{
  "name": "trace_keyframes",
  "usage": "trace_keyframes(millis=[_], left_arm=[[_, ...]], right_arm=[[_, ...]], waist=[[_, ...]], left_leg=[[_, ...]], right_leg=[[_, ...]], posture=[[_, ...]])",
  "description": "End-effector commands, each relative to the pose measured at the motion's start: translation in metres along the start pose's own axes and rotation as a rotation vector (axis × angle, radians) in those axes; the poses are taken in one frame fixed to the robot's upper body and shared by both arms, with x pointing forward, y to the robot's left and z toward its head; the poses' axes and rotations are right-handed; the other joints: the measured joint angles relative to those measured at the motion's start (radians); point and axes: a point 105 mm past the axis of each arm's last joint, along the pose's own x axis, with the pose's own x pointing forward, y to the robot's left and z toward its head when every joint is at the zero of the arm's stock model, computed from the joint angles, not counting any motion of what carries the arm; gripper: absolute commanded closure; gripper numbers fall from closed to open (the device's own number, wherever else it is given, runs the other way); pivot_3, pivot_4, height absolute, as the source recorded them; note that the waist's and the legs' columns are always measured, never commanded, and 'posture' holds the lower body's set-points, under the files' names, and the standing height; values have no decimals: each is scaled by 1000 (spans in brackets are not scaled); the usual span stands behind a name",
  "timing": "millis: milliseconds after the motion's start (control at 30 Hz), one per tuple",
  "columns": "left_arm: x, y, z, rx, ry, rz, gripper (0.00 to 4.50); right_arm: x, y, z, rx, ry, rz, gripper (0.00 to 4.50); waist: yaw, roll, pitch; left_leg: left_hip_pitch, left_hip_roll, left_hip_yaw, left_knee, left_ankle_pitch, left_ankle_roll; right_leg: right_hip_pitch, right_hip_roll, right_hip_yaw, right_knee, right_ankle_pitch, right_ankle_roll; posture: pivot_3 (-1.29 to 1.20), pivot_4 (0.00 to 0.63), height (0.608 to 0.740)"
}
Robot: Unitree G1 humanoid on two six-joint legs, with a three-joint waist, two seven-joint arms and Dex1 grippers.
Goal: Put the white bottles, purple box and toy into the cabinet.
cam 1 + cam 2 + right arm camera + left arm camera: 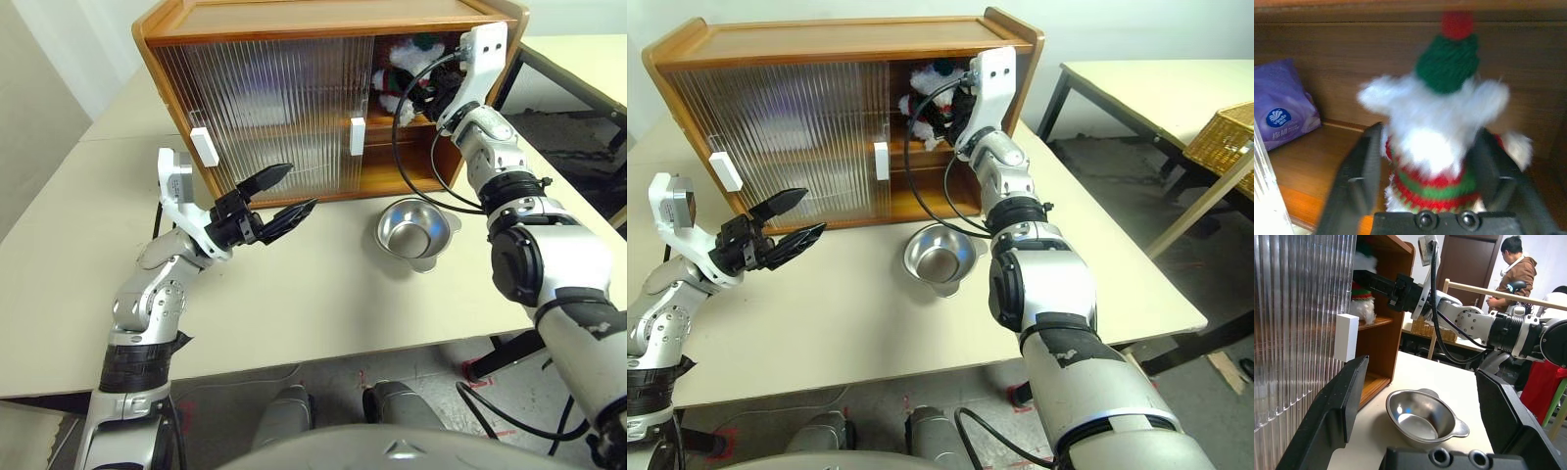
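Right hand (1427, 161) reaching into cabinet (294, 29) at upper right of frame, top shelf. Toy (1437, 142) standing on shelf between its fingers (1364, 166), which flank it, spread apart; can't tell if still touching. Purple box (1283, 105) sitting on same shelf, beside toy, apart. Left hand (284, 194) hovering over worktop (323, 304) left of centre, fingers wide, holding nothing. Steel bowl (416, 230) on worktop just in front of cabinet. White handles (204, 147) on ribbed doors. Person in background, upper right of left wrist view.
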Motion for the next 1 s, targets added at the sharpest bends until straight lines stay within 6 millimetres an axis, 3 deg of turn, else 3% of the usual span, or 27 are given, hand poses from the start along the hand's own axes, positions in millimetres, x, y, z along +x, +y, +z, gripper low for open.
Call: trace_keyframes(millis=[33, 367, 633, 900, 1000], left_arm=[[2, -3, -1, -4, 1, -15, 0], [5, -5, -3, -18, -7, -28, 0], [3, -5, -5, -27, -3, -32, 0], [3, -7, -7, -38, 2, -40, 0], [3, -7, -8, -40, 2, -42, 0]], right_arm=[[0, -2, 10, 9, -35, 12, 36], [-17, -11, 34, -23, -123, 57, 36], [-90, 0, 10, 173, 21, 159, 36], [-150, 3, -9, 402, 150, 95, 36], [-167, 1, -14, 509, 172, 52, 36]], waist=[[0, 0, 0], [0, 0, 0], [-1, 0, 0], [-9, -1, 2], [-11, -1, 2]], left_leg=[[0, 0, 0, 0, 0, 0], [-1, 0, 0, 0, 0, 0], [0, 0, 2, 2, 0, 0], [10, 0, 3, 2, 1, 1], [12, -1, 2, 2, -1, -1]], right_leg=[[0, 0, 0, 0, 0, 0], [0, 0, 0, 0, -2, -3], [2, 0, 0, -1, -2, -3], [13, 0, 1, -1, -9, 16], [15, 0, 2, -1, -10, 17]], posture=[[-76, 32, 740], [-96, 40, 740], [-102, 46, 740], [-124, 55, 740], [-126, 60, 740]])
